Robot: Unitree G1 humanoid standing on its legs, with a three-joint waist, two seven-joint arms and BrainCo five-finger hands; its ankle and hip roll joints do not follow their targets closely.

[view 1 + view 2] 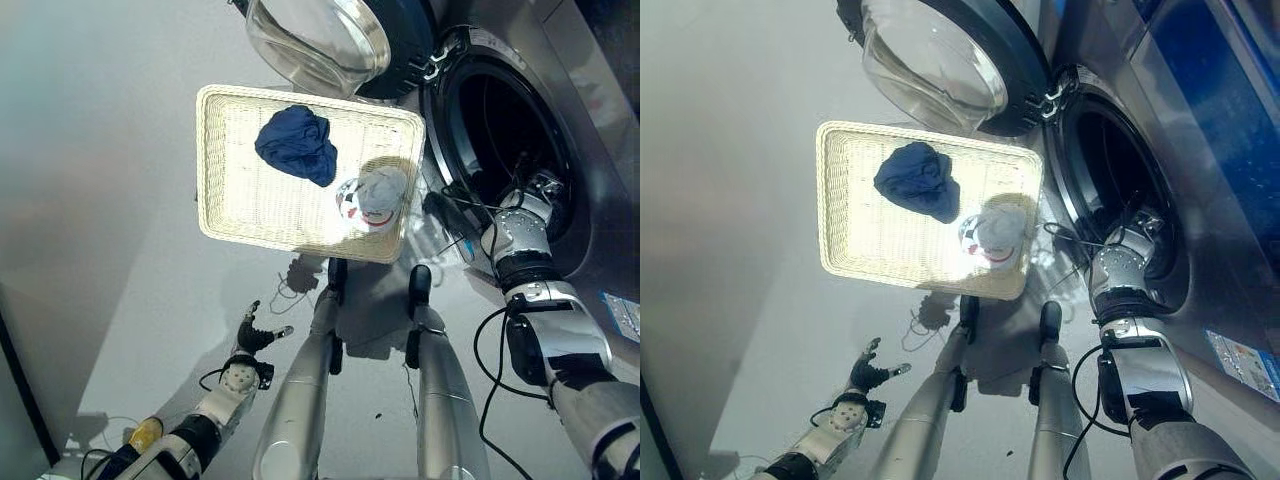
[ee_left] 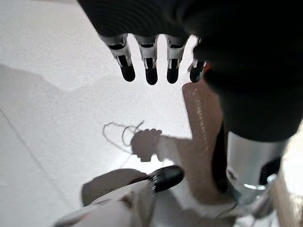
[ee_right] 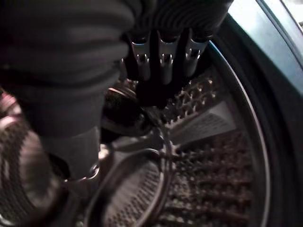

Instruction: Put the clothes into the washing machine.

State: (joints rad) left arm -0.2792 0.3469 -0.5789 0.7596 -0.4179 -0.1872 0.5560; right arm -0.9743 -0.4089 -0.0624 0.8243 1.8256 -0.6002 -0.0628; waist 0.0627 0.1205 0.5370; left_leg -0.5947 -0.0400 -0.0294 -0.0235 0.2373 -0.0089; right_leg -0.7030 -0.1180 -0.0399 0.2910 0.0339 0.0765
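Observation:
A white wicker basket (image 1: pixel 215 160) sits on the floor in front of the washing machine (image 1: pixel 590 140). In it lie a crumpled blue garment (image 1: pixel 297 143) and a white-and-grey cloth with red marks (image 1: pixel 372 198). The machine's round glass door (image 1: pixel 320 40) hangs open beyond the basket. My right hand (image 1: pixel 535 190) is at the lower rim of the drum opening (image 1: pixel 500 120). In its wrist view, its straight fingers (image 3: pixel 163 59) point into the perforated drum (image 3: pixel 208 156), and a dark mass just past their tips is unclear. My left hand (image 1: pixel 252 338) hovers low over the floor, fingers (image 2: pixel 150 71) spread and holding nothing.
The basket's right edge lies close to the machine's front. Pale grey floor (image 1: pixel 100 200) stretches to the left of the basket. A blue label (image 1: pixel 622 315) is stuck low on the machine's front panel.

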